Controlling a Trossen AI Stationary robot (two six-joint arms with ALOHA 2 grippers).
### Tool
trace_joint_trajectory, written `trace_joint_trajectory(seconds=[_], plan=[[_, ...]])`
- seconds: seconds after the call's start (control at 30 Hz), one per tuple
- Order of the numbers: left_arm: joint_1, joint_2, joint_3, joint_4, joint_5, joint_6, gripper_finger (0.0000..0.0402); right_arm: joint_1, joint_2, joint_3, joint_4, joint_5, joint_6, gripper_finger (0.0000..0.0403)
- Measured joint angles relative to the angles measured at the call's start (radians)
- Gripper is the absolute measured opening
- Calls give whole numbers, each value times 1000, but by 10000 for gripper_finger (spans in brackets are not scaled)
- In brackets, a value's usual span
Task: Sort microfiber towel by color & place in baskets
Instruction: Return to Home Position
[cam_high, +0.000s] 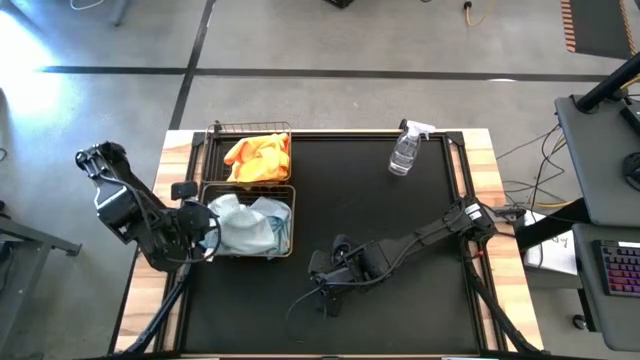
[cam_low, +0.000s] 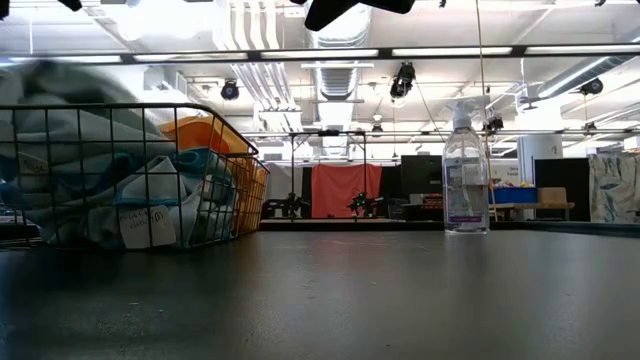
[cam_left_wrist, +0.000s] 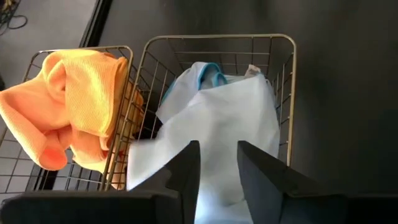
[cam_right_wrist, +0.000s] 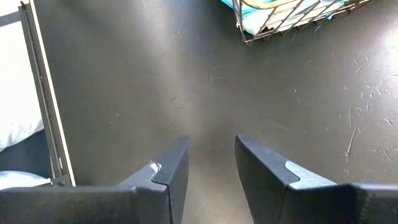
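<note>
Bottle label (cam_low: 466, 195) unreadable — towel tag (cam_low: 147, 226) too; left jaws, right jaws spread, empty.

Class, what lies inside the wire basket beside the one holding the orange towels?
Crumpled pale blue towels fill the basket. They overlap, so their number cannot be told, and they hide most of the basket's floor.

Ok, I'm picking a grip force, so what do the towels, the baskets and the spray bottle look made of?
The orange towels and pale blue towels look like soft matte cloth, probably microfiber: they fold and bunch. The baskets look like thin metal wire, bronze finish, in an open grid. The spray bottle looks like clear plastic: the room shows through it.
</note>
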Motion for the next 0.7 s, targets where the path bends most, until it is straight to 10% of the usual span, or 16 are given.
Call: trace_joint_trajectory(seconds=[0.7], plan=[[-8,10,2,66,87,-9,108,3,0,0,0,-1,19,123]])
